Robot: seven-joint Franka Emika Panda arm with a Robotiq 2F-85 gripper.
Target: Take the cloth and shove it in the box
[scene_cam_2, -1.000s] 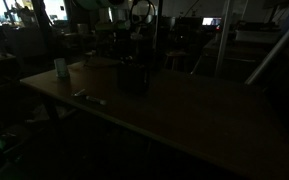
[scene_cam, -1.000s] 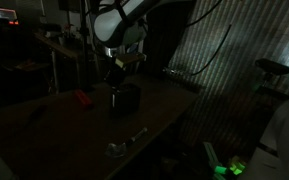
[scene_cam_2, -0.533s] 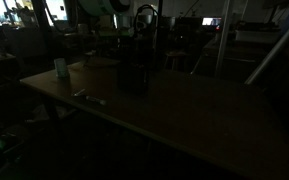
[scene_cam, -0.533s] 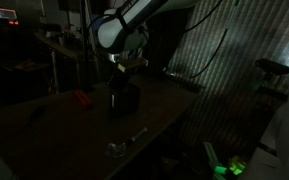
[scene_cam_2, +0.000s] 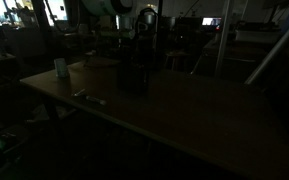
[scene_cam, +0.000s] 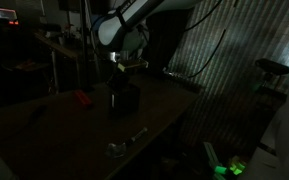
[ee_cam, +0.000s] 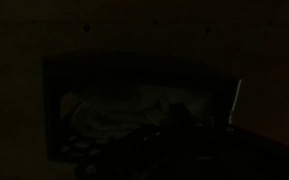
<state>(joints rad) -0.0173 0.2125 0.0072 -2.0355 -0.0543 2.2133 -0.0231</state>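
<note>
The scene is very dark. A dark open box stands on the table, and it shows in both exterior views. My gripper hangs just above the box's opening. In the wrist view I look down into the box, where a faint pale crumpled cloth lies inside. A dark finger shows over it. The frames do not show whether the jaws are open or shut.
A red object lies on the table beside the box. A small metallic item lies near the table's edge. A teal cup stands at the table's far end. Green lights glow on the floor.
The arm's upper part has turned and shifted slightly above the box. The gripper stays over the box opening. Nothing else has moved.
</note>
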